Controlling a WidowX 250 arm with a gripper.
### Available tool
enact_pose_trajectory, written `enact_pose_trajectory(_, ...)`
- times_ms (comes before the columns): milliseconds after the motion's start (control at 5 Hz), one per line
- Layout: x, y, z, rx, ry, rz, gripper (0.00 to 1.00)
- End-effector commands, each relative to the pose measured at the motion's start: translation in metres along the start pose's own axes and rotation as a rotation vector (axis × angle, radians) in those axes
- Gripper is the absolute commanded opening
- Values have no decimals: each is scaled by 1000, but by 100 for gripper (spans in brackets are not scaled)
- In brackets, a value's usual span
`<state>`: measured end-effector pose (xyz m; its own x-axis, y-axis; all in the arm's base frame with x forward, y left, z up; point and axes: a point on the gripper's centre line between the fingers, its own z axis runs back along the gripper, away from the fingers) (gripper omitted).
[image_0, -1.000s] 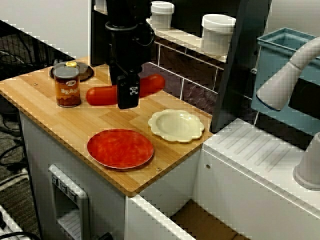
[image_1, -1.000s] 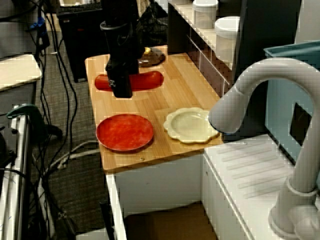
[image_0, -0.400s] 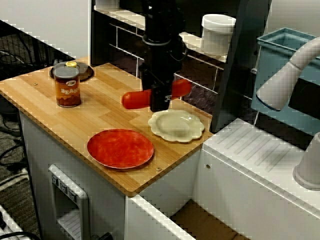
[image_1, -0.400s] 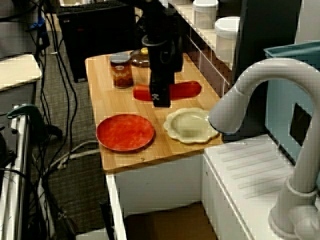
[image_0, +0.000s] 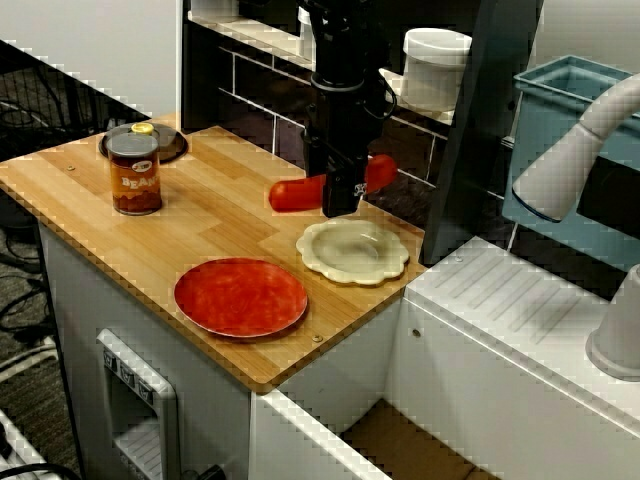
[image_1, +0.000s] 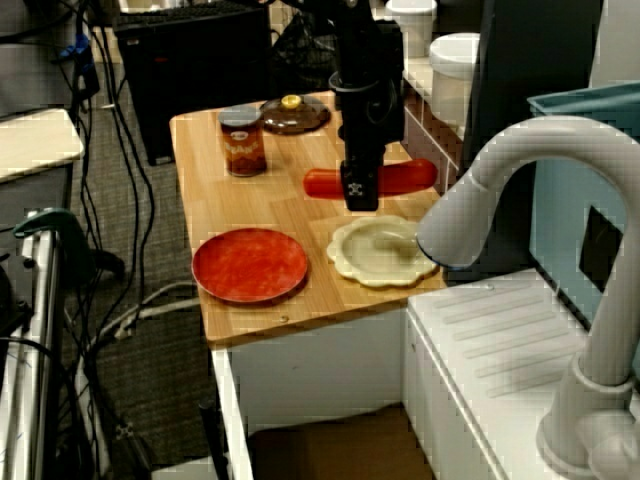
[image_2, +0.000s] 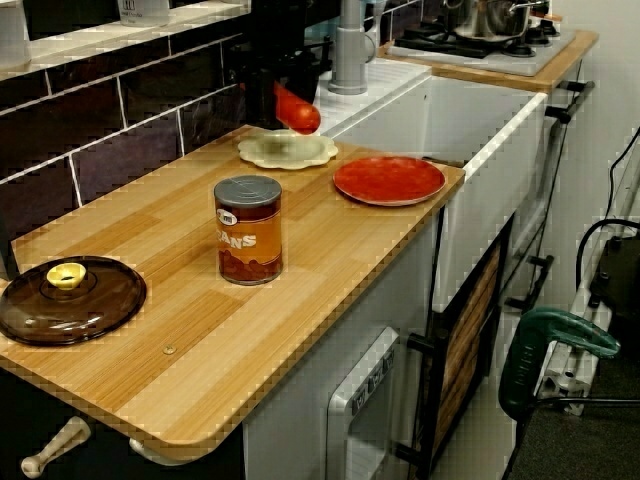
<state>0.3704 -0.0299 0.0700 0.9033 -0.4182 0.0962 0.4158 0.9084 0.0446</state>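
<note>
My black gripper (image_0: 340, 204) is shut on a long red sausage (image_0: 294, 194), gripping it near the middle and holding it level above the wooden counter (image_0: 80, 190). In the view over the tap, the gripper (image_1: 360, 197) and the sausage (image_1: 411, 177) hang just behind the back edge of an empty scalloped cream plate (image_1: 378, 252). The sausage is not touching the plate. In the view along the counter, the sausage's end (image_2: 299, 110) shows above the cream plate (image_2: 287, 150), with the dark arm behind it. An empty red plate (image_0: 240, 297) lies to the left of the cream plate (image_0: 352, 250).
A can of beans (image_0: 134, 173) stands at the counter's left end beside a brown glass lid (image_0: 168, 146). White canisters (image_0: 437, 65) sit on the shelf behind the arm. A dark upright panel, a grey tap (image_1: 480, 200) and a white drainboard (image_0: 520, 300) bound the right side.
The gripper has carried the sausage to the right, from near the can of beans to just behind the cream plate. The can is now uncovered in the view over the tap.
</note>
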Motion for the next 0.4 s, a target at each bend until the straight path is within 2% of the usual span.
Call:
enact_pose_trajectory(0,1,-4,2,34,-33,-22,0)
enact_pose_trajectory(200,-6,-9,9,23,-44,-24,0)
